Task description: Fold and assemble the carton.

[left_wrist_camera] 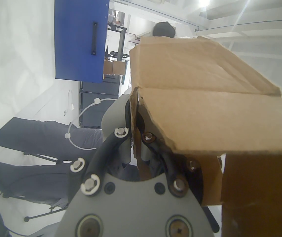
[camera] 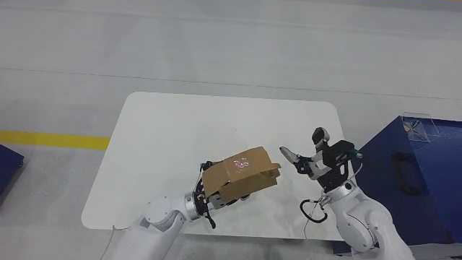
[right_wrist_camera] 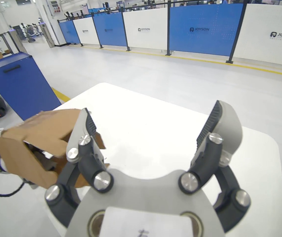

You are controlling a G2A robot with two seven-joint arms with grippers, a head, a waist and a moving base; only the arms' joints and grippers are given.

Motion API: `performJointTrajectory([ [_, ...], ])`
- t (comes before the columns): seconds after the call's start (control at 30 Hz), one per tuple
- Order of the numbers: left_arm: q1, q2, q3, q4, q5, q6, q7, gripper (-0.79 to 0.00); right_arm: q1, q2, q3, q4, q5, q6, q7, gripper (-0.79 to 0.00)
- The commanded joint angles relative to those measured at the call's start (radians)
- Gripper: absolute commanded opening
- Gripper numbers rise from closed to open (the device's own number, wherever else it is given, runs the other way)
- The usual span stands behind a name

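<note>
– One item on the list, top view first: where does the carton (camera: 240, 173) sit?
– Item 1: brown cardboard carton, partly folded, tilted, over the near part of the white table (camera: 202, 123). The left gripper (camera: 211, 196) is at its near-left end, largely hidden under the cardboard. Whether the carton touches the tabletop: cannot tell.
– And the other claw?
– Item 2: right gripper (camera: 304, 146), just beside the carton's right end and apart from it, fingers spread, nothing between them. A blue cabinet (camera: 433, 188) stands to the table's right, cut off by the frame edge.
– Left wrist view?
– Carton (left_wrist_camera: 205, 99) close up, two flaps meeting at a seam, its near corner cut off by the frame. Left gripper (left_wrist_camera: 136, 134) clamped on a ragged-edged cardboard wall: one grey finger outside it, the other mostly covered by the panel, fingertips hidden. Blue cabinet (left_wrist_camera: 79, 33) behind.
– Right wrist view?
– Right gripper (right_wrist_camera: 152, 112) spread wide, ribbed pads (right_wrist_camera: 207, 122) bare, over the table (right_wrist_camera: 136, 94). Carton (right_wrist_camera: 32, 136) lies beyond one finger, which overlaps it in the picture; contact cannot be determined. The carton's open side is in shadow, interior too dark to make out. Blue-and-white partition panels (right_wrist_camera: 205, 30) line the far floor.
</note>
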Motion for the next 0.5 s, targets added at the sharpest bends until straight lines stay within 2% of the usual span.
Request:
performJointTrajectory([
  [0.0, -0.002, -0.001, 0.007, 0.002, 0.009, 0.003, 0.002, -0.785, 0.0, 0.002, -0.019, -0.021, -0.053, -0.023, 0.03, 0.0],
  [0.17, -0.005, -0.001, 0.007, 0.003, 0.022, 0.003, 0.011, -0.785, 0.021, 0.003, -0.066, -0.006, -0.148, -0.049, 0.084, 0.0],
  [0.47, 0.002, 0.002, -0.002, -0.004, 0.027, -0.003, 0.009, -0.785, 0.06, 0.0, -0.109, 0.034, -0.152, -0.065, 0.12, 0.0],
])
